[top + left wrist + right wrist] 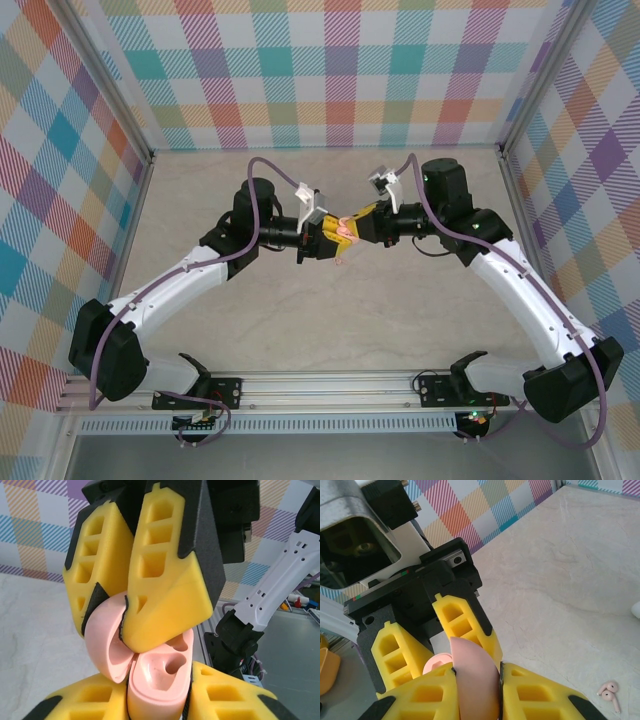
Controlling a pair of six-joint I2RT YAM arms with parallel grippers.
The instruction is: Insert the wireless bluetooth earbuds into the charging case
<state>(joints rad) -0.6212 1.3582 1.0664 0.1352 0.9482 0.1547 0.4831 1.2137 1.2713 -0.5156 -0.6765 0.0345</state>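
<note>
The charging case here is salmon pink and hangs in mid-air between both arms. Its body (159, 680), with two earbud-shaped wells facing up, is clamped between my left gripper's (160, 692) yellow fingers. The hinged lid (106, 642) stands open, and my right gripper (476, 692) is shut on that lid (475, 672). In the top view the two grippers meet over the table's middle at the case (343, 230). Two small pinkish earbuds (609, 692) with short stems lie together on the table, just in front of the two grippers.
The marble-look table (330, 320) is walled by plaid panels (330, 70) on three sides, with a metal rail (330, 385) along the near edge. A small white object (637, 609) is cut off by the right wrist view's right edge.
</note>
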